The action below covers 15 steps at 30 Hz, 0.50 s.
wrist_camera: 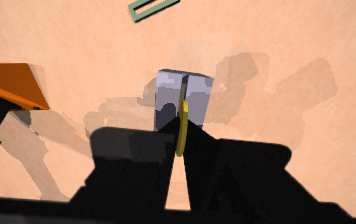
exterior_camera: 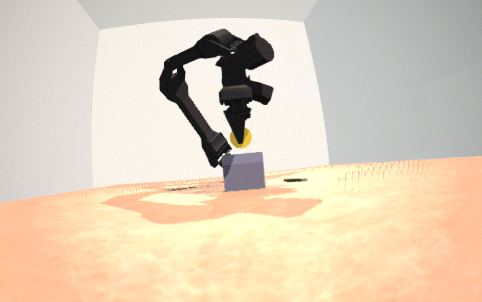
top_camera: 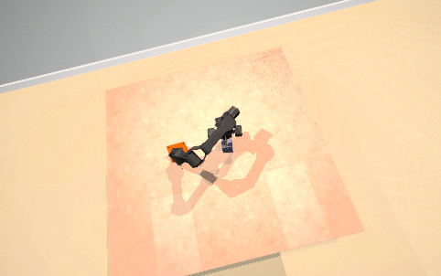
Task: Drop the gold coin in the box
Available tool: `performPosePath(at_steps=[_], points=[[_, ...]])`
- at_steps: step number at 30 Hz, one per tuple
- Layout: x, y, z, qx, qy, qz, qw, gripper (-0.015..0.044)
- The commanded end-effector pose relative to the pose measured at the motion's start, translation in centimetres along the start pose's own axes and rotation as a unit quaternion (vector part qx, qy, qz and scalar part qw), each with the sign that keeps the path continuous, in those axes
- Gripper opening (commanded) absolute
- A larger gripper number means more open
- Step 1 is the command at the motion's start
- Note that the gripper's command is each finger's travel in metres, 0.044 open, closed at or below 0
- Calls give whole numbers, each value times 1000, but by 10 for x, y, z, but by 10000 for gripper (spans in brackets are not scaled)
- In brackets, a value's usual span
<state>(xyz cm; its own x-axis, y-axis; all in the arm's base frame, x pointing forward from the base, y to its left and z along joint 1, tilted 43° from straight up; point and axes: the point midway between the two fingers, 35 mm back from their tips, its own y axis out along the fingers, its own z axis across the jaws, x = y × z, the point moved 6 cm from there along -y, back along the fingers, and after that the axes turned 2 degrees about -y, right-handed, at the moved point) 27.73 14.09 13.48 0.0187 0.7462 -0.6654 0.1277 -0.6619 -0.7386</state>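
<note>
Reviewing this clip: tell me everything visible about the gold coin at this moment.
The coin is a thin yellow-gold disc with a plain, metallic-looking face. It stands on edge, pinched across its middle between the shut fingers of the gripper, their tips reaching almost to its lower edge. It sits just above the lid of the grey box; whether it touches the lid cannot be told. In the wrist view it appears edge-on as a narrow yellow strip, roughly in line with the dark slot.

A pale tan worktop (top_camera: 389,91) is carrying a mottled salmon-pink mat (top_camera: 256,219), darker shadow shapes are lying across that mat, an orange block (top_camera: 176,147) is sitting near the mat's middle, and a grey strip with a white edge (top_camera: 137,52) is bordering the worktop's far side.
</note>
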Motion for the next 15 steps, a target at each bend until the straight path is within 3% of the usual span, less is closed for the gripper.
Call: performPosePath(at_steps=[1, 15], points=[[-1, 3, 0, -2, -4, 2, 1000, 0], [0, 11, 0, -2, -3, 2, 1000, 0]])
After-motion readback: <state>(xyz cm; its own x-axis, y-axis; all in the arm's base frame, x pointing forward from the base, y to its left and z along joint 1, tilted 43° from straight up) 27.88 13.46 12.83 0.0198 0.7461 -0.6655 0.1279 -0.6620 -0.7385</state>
